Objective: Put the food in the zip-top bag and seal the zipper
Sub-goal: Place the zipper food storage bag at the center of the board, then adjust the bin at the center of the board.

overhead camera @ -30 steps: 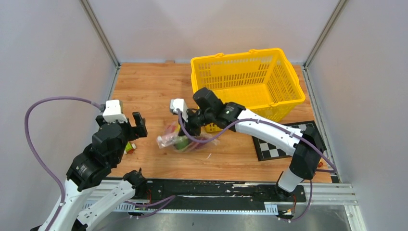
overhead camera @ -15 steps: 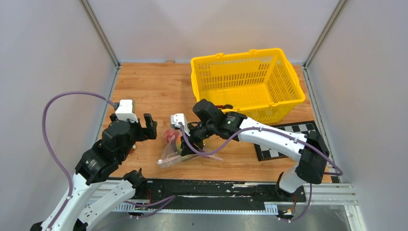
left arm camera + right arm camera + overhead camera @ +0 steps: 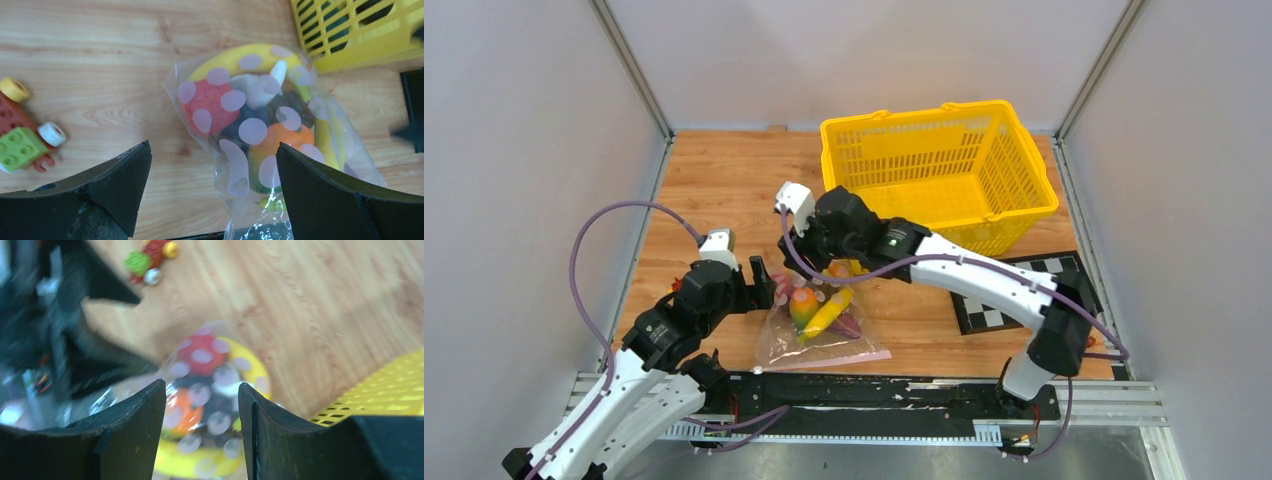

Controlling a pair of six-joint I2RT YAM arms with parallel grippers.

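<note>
Since the earlier frames, the zip-top bag has come out of the right gripper and settled flat on the table. That gripper has opened and risen off the bag. The left gripper has swung in from the left edge to the bag's side.

**Right gripper.** Its fingers are released and parted, with nothing between them. The bag lies below and beyond the fingertips, apart from them. Judged purpose: the release sets the loaded bag down on a stable surface so that its mouth can be worked.

**Left gripper.** Its fingers are spread to full width and hold nothing. The bag lies just ahead of the fingertips, right of the middle of the gap and partly behind the right finger. The toy blocks lie outside the left finger and the yellow basket sits beyond the right finger. Judged purpose: wide jaws brought towards the bag prepare a pinch on the plastic, either to steady it or to press the closure.

**Task items.** The food is inside the bag. Through the dotted film, a banana, a red piece and an orange piece show, bunched at the end farthest from the arm bases. No loose food shows on the table. A pinkish strip, taken as the zipper, runs along the bag edge nearest the arm bases, well below both sets of fingertips in the top view. Whether it is pressed shut cannot be told.

**Status.** Loading appears complete and sealing remains. The film is floppy and may slide or buckle under a one-sided press.
</note>
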